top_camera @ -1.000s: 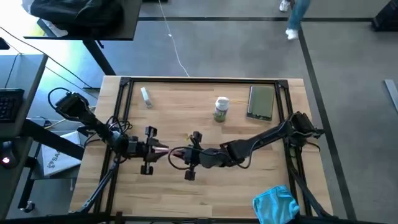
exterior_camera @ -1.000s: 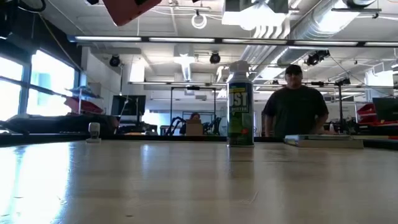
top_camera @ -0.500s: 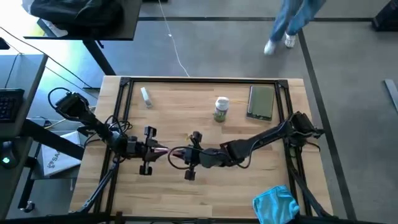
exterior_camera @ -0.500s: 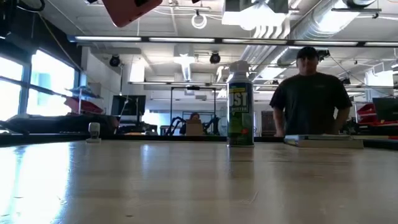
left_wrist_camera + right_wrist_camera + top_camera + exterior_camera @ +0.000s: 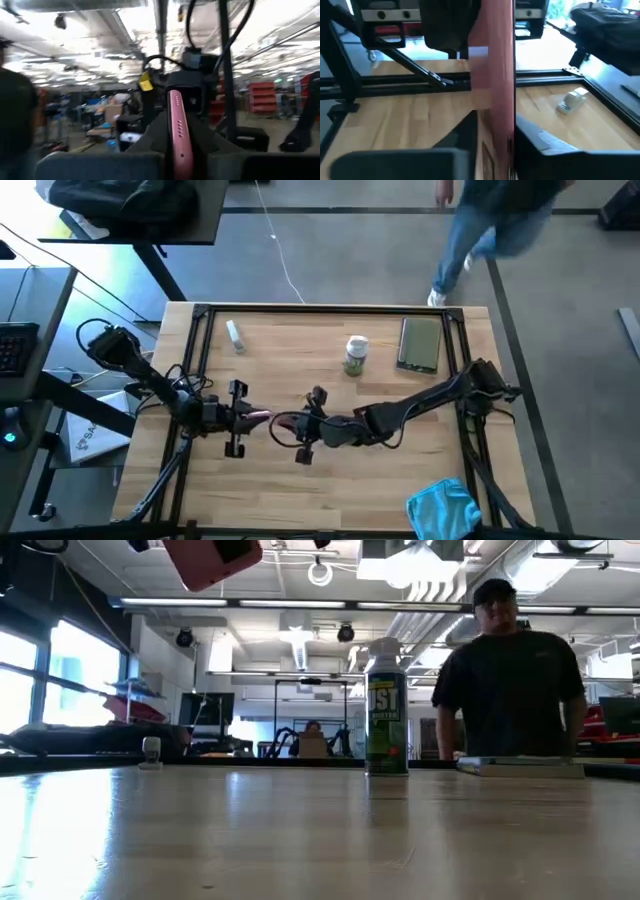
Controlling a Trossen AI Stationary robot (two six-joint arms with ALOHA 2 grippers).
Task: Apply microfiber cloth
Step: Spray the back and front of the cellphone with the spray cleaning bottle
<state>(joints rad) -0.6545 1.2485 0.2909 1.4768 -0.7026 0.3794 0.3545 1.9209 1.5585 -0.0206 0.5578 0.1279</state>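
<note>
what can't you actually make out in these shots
- Microfiber cloth: high view, its lower edge is cut off by the picture's bottom.
- Pink phone: both wrist views show it only edge-on, so its screen is hidden; in the low view the picture's top cuts it off.
- Spray bottle label: low view, small print unreadable.
- Person: blurred in the low and high views.

both arms (image 5: 300, 423) span mid-table, blocking passage across. bare wood (image 5: 300, 490) in front. spray can (image 5: 355, 355) and green book (image 5: 420, 343) stand behind.
</note>
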